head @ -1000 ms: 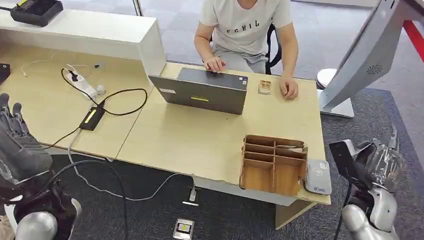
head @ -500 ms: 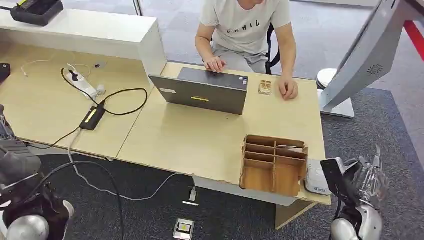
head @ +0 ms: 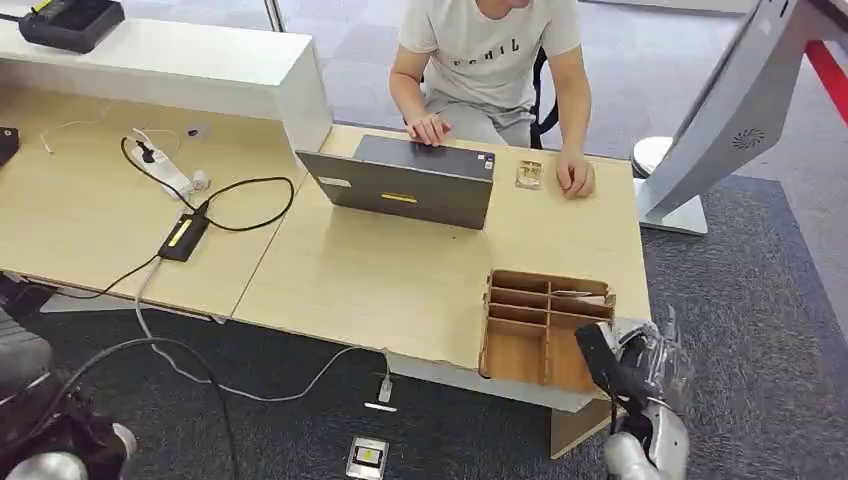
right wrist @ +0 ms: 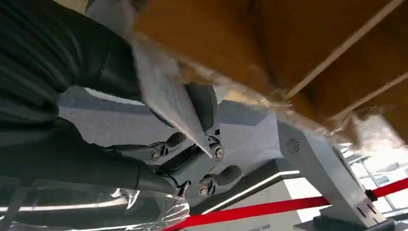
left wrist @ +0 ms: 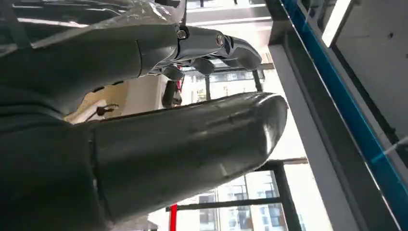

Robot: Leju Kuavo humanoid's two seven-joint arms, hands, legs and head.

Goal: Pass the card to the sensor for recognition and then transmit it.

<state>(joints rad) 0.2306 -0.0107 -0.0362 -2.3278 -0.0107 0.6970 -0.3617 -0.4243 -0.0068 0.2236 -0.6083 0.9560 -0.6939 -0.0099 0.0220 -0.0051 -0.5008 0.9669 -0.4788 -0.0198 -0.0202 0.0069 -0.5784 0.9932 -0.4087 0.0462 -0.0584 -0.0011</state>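
Wooden divider box [head: 545,325] sits at the near right edge of the bench [head: 400,280]. My right robot hand [head: 640,365] is low at that corner, just right of the box, where the card reader would be; the reader itself is hidden behind the robot hand now.

Right robot hand state: pinching a thin flat card [right wrist: 168,103] between thumb and fingers, per the right wrist view. Card edge is tilted and close under the bench corner. Contact with the sensor: cannot tell.

Left robot hand [left wrist: 144,120]: holding nothing, thumb and fingers apart, hanging off to the near left, well clear of the bench.

Person [head: 490,60] sits at the far side behind the laptop [head: 405,180], one hand on the keyboard, the other resting on the bench near a small badge-like item [head: 529,174].

Progress, my read: card is picked and in hand, so the grasp is done. Now in the sensor-presentation step. Left: confirm recognition, then lift and pass the card across to the person.
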